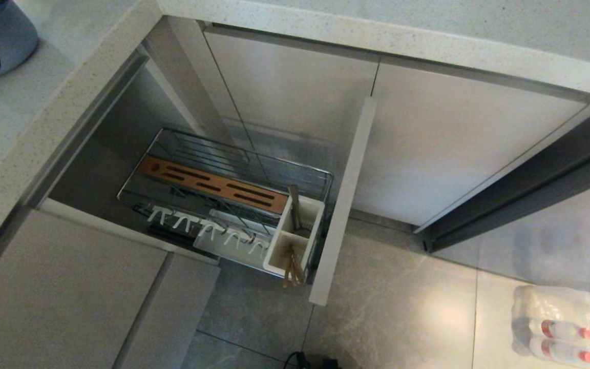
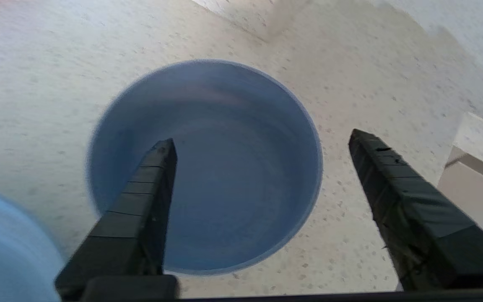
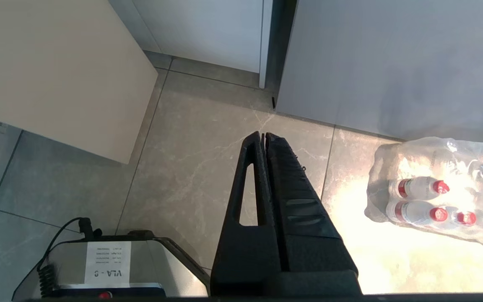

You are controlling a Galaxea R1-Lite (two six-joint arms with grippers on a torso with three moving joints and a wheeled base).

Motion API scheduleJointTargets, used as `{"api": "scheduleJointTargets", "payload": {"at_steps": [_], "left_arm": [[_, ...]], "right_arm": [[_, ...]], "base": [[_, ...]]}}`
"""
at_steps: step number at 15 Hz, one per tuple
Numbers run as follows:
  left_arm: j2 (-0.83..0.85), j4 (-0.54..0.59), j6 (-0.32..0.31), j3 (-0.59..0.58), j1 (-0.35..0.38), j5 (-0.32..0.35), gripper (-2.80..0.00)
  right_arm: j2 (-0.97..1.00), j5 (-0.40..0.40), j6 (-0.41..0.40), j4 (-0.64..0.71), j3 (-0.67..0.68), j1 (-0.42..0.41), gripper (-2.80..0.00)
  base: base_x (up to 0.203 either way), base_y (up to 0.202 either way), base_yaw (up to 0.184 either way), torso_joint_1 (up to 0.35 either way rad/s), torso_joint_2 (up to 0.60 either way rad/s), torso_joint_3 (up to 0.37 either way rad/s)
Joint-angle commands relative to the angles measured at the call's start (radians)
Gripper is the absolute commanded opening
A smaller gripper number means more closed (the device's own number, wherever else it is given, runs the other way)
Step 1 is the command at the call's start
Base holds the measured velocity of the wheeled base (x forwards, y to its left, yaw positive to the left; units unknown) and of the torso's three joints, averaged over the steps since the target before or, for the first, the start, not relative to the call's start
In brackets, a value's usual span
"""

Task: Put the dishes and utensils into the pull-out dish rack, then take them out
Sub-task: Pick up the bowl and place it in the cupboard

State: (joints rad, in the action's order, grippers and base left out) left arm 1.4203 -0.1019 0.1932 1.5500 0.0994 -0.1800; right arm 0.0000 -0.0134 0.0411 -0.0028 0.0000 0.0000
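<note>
Blue-grey and matte, the bowl (image 2: 208, 167) sits upright on the speckled counter (image 2: 350, 63), a pale blue plate (image 2: 6, 251) just beside it. Left gripper (image 2: 262, 147) hangs above the bowl with fingers (image 2: 157, 167) spread wide, one over the hollow, one outside the rim, holding nothing. A lowering finger could clip the rim and skid the bowl into the plate. Right gripper (image 3: 264, 138) is closed, parked over the floor.
</note>
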Motion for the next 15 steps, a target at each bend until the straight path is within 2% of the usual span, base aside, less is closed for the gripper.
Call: {"api": "scheduleJointTargets", "payload": {"at_steps": [1,3,15], "left_arm": [[0.009,-0.001,0.002,0.001,0.000,0.012,0.00],[0.016,-0.001,0.006,-0.001,0.000,0.031,0.00],[0.028,-0.001,0.005,-0.002,0.002,0.039,0.00]], "right_arm": [[0.002,0.000,0.000,0.000,0.000,0.000,-2.80],[0.002,0.000,0.000,0.000,0.000,0.000,-2.80],[0.002,0.000,0.000,0.000,0.000,0.000,-2.80]], "base": [[0.000,0.000,0.000,0.000,0.00,0.000],[0.000,0.000,0.000,0.000,0.00,0.000],[0.000,0.000,0.000,0.000,0.00,0.000]]}}
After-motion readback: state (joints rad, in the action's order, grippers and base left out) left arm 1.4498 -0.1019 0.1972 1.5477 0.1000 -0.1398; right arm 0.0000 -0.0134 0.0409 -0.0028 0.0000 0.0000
